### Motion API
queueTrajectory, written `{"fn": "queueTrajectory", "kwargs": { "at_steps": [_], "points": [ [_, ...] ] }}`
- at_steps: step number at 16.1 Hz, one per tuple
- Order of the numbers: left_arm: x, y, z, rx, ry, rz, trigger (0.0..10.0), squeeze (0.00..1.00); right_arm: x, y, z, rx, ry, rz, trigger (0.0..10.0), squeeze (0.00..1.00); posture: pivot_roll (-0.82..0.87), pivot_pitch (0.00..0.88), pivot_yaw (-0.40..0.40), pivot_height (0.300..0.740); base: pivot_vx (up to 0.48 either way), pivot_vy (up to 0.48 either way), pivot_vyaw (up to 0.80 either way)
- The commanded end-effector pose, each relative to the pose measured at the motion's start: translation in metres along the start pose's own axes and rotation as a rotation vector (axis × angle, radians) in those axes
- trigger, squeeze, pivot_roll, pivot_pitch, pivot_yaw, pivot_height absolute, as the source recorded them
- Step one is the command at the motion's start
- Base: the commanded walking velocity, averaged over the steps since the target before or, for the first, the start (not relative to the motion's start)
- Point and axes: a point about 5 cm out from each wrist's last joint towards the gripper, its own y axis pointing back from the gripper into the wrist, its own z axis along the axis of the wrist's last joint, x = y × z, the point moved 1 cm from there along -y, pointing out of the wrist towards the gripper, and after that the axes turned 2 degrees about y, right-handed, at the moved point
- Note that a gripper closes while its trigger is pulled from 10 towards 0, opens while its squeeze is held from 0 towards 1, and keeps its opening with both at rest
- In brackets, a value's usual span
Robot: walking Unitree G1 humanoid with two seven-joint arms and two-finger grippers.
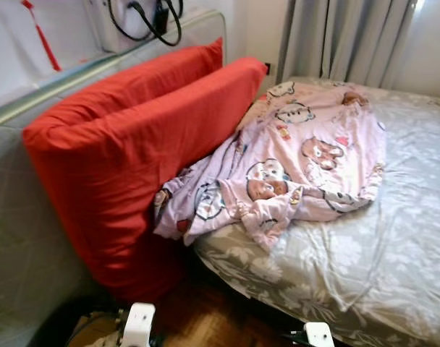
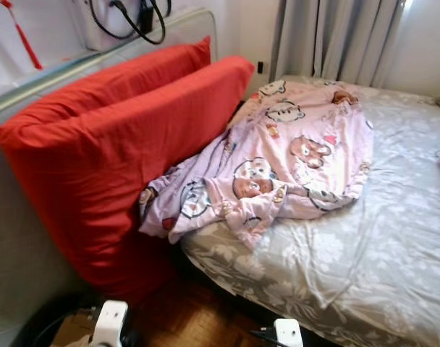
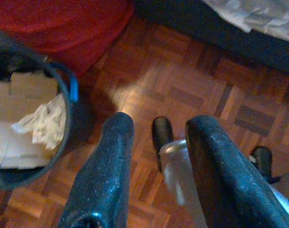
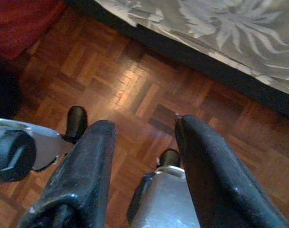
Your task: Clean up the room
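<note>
Crumpled pink cartoon-print blanket (image 1: 292, 163) lies bunched on the grey floral bed (image 1: 394, 246), spilling against the big red cushions (image 1: 133, 152) at left.

Both pincers, left pincer (image 3: 154, 142) and right pincer (image 4: 142, 142), hang spread and empty above the parquet floor (image 4: 135, 90); lifting the blanket by a near corner should let it spread flat.

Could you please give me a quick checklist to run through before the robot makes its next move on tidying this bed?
1. Left tool free of load: ok, open over the parquet floor, holding nothing.
2. Right tool free of load: ok, open, holding nothing.
3. Pink blanket located: ok, crumpled on the bed, one end hanging off the edge by the red pillows.
4. Pillows set straight: not ok, they lean against the headboard, the near one reaching down past the mattress.
5. Bin location: ok, on the floor beside the near pillow, holding cardboard and paper.
6. Blanket within reach: cannot tell.
</note>
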Motion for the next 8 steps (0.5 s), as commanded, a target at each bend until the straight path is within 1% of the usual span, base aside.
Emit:
{"fn": "queueTrajectory", "kwargs": {
  "at_steps": [1, 2, 3, 4, 5, 7, 8],
  "points": [
    [0.0023, 0.001, -0.0032, 0.011, -0.001, 0.005, 10.0, 0.0, 0.0009, -0.0002, -0.0001, -0.003, -0.008, -0.003, 10.0, 0.0, 0.02, 0.0, 0.014, 0.74, 0.0, 0.0, 0.0],
    [0.0022, 0.0009, -0.003, 0.01, 0.0, 0.005, 10.0, 0.0, 0.0009, -0.0002, 0.0002, -0.002, -0.002, -0.001, 10.0, 0.0, 0.01, 0.0, 0.015, 0.74, 0.0, 0.0, 0.0],
    [0.0022, 0.0009, -0.0028, 0.008, 0.001, 0.004, 10.0, 0.0, 0.001, -0.0003, 0.0009, -0.001, 0.024, 0.004, 10.0, 0.0, 0.02, 0.0, 0.015, 0.74, 0.0, 0.0, 0.8],
    [0.0021, 0.0009, -0.0029, 0.008, 0.001, 0.004, 10.0, 0.0, 0.0012, -0.0003, 0.0015, -0.006, 0.026, 0.007, 10.0, 0.0, 0.02, 0.0, 0.015, 0.74, 0.0, 0.0, 0.8],
    [0.002, 0.0009, -0.0027, 0.007, 0.003, 0.004, 10.0, 0.0, 0.0008, -0.0002, 0.0009, -0.009, -0.004, -0.003, 10.0, 0.0, 0.01, 0.0, 0.014, 0.74, 0.0, 0.0, 0.8],
    [0.0016, 0.0009, -0.0029, 0.006, 0.003, 0.003, 10.0, 0.0, 0.0002, -0.0002, 0.0014, -0.015, -0.013, -0.011, 10.0, 0.0, 0.01, 0.0, 0.013, 0.74, 0.0, 0.0, 0.0],
    [0.0014, 0.0009, -0.0028, 0.006, 0.004, 0.003, 10.0, 0.0, -0.0002, -0.0001, 0.0018, -0.025, -0.036, -0.019, 10.0, 0.0, 0.01, 0.0, 0.013, 0.74, 0.0, 0.0, 0.0]
  ]
}}
